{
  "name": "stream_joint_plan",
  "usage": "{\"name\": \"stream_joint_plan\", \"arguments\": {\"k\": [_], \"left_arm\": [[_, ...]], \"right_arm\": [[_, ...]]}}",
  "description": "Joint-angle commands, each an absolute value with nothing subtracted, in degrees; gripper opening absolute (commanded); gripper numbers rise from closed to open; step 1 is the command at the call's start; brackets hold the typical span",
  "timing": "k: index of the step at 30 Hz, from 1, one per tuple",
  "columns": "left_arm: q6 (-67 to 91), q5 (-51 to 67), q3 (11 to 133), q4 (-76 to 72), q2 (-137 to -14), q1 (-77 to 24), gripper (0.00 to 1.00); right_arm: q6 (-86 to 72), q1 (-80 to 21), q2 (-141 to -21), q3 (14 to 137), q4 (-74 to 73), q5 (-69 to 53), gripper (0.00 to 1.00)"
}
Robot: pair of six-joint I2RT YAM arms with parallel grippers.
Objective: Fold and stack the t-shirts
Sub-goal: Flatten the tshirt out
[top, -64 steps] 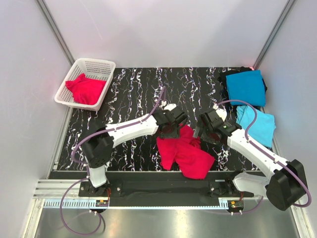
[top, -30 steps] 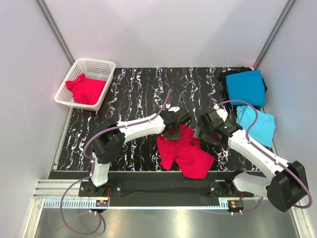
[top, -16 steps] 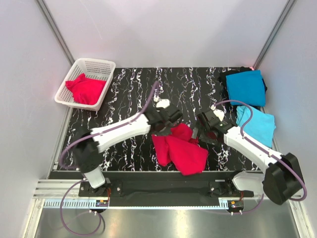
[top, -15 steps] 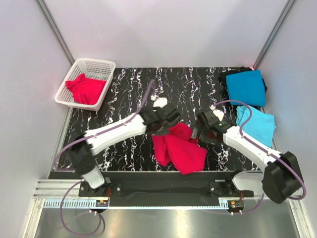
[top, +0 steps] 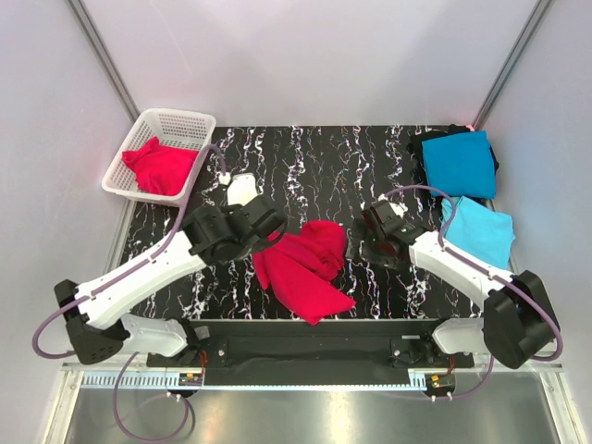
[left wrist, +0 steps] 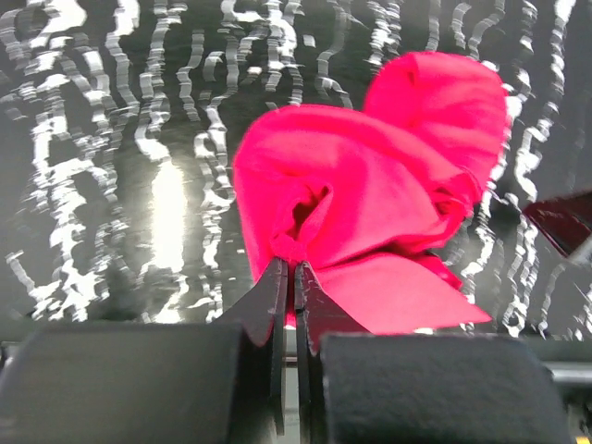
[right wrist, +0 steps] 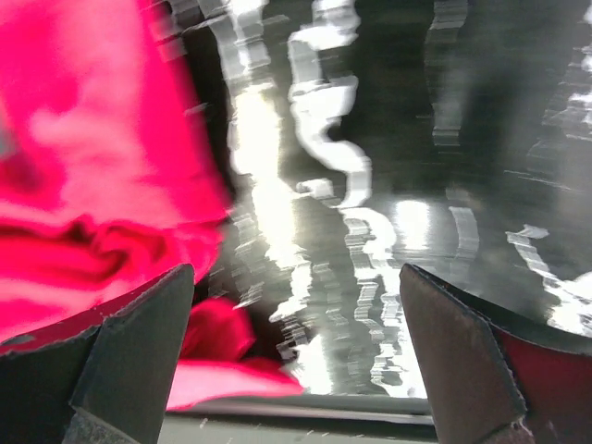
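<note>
While the left gripper [left wrist: 291, 277] is pinching a fold of the crumpled red t-shirt [left wrist: 370, 203] with its jaws pressed almost together, the right gripper [right wrist: 296, 314] is hovering near the cloth's right edge, jaws spread wide and holding nothing. The shirt is lying bunched on the black marbled table [top: 324, 157] between the two arms (one corner is reaching toward the front edge). A teal-blue t-shirt [top: 460, 162] is lying folded at the far right corner, a sky-blue t-shirt [top: 478, 231] is sitting just in front of it, and a second red t-shirt [top: 159, 166] is resting in the white basket [top: 176, 116] at far left.
</note>
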State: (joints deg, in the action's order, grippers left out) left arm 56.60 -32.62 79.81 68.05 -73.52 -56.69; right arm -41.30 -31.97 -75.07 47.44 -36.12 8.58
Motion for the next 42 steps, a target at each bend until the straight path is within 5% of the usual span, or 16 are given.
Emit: {"name": "stream_joint_plan", "arguments": {"k": [1, 10, 14, 16, 21, 22, 23, 32, 37, 42], "left_arm": [[61.43, -40.25, 79.72, 71.28, -67.86, -56.60, 0.00], [65.74, -43.95, 77.43, 72.95, -64.15, -56.60, 0.00], [64.95, -43.16, 77.26, 73.13, -66.18, -56.60, 0.01], [64.86, -42.89, 77.08, 73.13, -66.62, -56.60, 0.05], [64.51, -42.80, 76.64, 73.04, -66.97, -56.60, 0.31], [64.51, -42.80, 76.12, 73.12, -66.89, -56.60, 0.52], [64.69, -42.89, 75.94, 73.21, -66.54, -56.60, 0.56], [65.39, -43.15, 72.87, 72.95, -66.18, -56.60, 0.61], [66.36, -42.45, 71.63, 72.51, -68.99, -56.34, 0.61], [63.90, -35.54, 68.74, 66.37, -69.26, -53.54, 0.63]], "right_arm": [[-36.92, -33.48, -76.02, 49.40, -27.89, -2.32, 1.00], [-34.97, -41.66, -83.14, 54.31, -24.35, -9.84, 0.93], [-37.70, -45.08, -84.55, 53.44, -23.91, -8.09, 0.64], [-38.76, -46.49, -84.90, 52.21, -23.38, -6.68, 0.42], [-39.02, -47.64, -87.62, 51.68, -22.94, -5.80, 0.24], [-39.02, -47.72, -88.50, 52.03, -22.94, -5.89, 0.23], [-38.94, -47.81, -88.85, 52.29, -22.94, -5.89, 0.23], [-39.02, -49.39, -91.93, 55.90, -22.76, -4.93, 0.25], [-35.96, -49.57, -92.98, 61.24, -23.20, 1.48, 0.41], [-30.85, -49.40, -99.83, 70.91, -28.19, 4.65, 0.45]]}}
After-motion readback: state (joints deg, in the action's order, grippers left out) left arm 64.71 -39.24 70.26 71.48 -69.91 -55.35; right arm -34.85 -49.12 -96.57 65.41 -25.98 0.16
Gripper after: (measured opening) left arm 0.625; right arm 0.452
